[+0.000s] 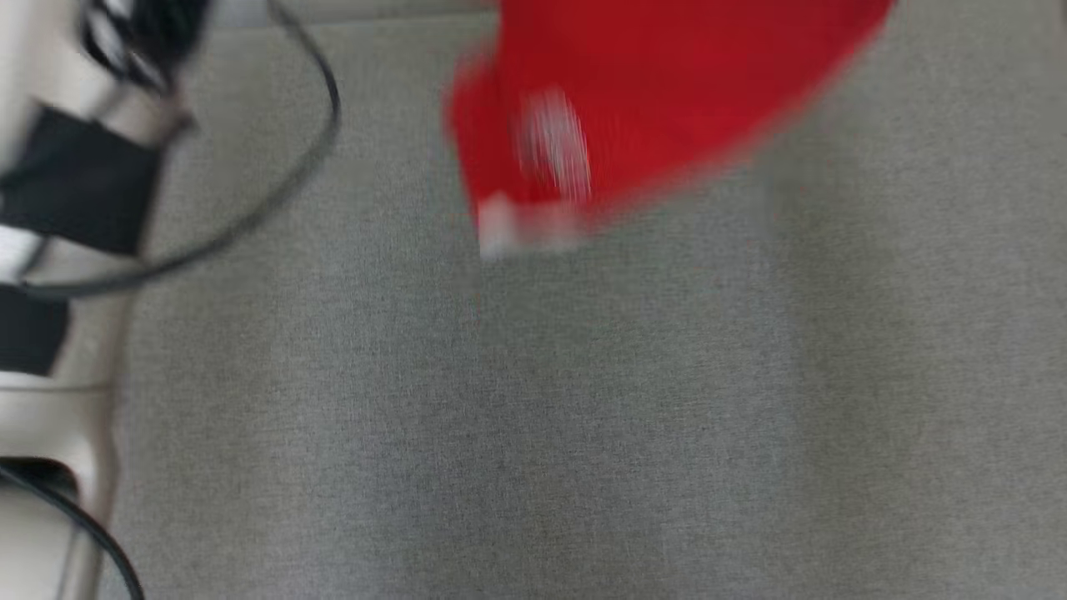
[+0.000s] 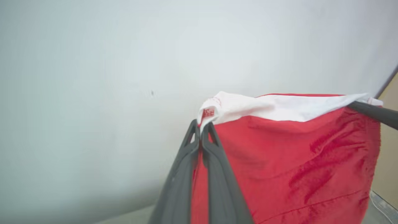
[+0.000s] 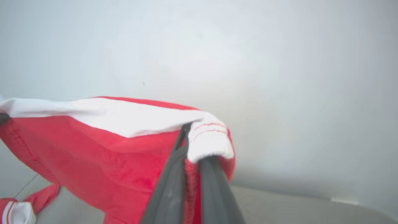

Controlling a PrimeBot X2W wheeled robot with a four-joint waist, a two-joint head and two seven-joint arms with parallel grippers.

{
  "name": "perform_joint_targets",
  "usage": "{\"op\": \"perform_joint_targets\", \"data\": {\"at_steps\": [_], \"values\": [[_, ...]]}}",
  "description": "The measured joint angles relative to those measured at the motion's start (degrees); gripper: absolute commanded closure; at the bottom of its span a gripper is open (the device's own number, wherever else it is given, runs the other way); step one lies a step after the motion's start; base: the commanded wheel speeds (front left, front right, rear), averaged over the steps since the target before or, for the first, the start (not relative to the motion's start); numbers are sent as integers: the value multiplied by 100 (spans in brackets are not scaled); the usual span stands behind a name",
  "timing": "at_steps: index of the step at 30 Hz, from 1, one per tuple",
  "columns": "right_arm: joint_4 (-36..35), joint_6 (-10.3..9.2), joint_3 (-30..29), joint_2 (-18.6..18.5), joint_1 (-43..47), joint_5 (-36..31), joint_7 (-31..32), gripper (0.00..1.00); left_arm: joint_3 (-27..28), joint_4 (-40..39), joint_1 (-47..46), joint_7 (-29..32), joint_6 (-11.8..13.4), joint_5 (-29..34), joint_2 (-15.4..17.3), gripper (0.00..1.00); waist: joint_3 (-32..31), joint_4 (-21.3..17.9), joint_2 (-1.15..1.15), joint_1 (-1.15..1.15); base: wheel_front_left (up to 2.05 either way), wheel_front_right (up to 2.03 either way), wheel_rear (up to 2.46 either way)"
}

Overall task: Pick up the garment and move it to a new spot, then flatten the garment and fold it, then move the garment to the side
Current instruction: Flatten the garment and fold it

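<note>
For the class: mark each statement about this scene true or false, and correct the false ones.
1. The garment is red with white trim. True.
2. The left pincer is open and holds nothing. False: it is shut on the garment's trimmed edge.
3. The right pincer is also shut on the garment, so the cloth spans between the two pincers. True.
4. The garment lies folded flat on the grey surface. False: it is held up by its top edge, hanging unfolded.
</note>
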Motion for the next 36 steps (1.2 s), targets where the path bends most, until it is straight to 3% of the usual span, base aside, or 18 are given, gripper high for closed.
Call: {"op": "perform_joint_targets", "data": {"at_steps": [5,12,18,26,32,36], "values": [[-281,186,94,-7,-54,-194,-988,100,188,-616,36,-808,-81,48,46,100,381,64,-1,-1,0,0,0],[-66,244,474,-133,2243,-52,-1773,100,-438,-582,2407,-1313,-200,2,-115,100,439,210,1,-1,0,0,0],[-643,243,1327,-489,3648,348,-2011,100,-1257,-530,3691,-1368,-307,319,312,100,101,246,1,-2,0,0,0],[-1113,243,1929,-1017,4715,722,-2301,100,-1444,-646,4248,-1559,-308,265,412,100,-405,197,0,-2,0,0,0],[-1413,243,2219,-1290,5175,1109,-2380,100,-1663,-678,4981,-1590,-308,261,668,100,-811,139,0,-3,0,0,0],[-1482,243,2248,-1544,5659,1355,-2446,100,-1792,-844,5332,-1590,-309,166,628,100,-1066,113,0,-3,0,0,0]]}}
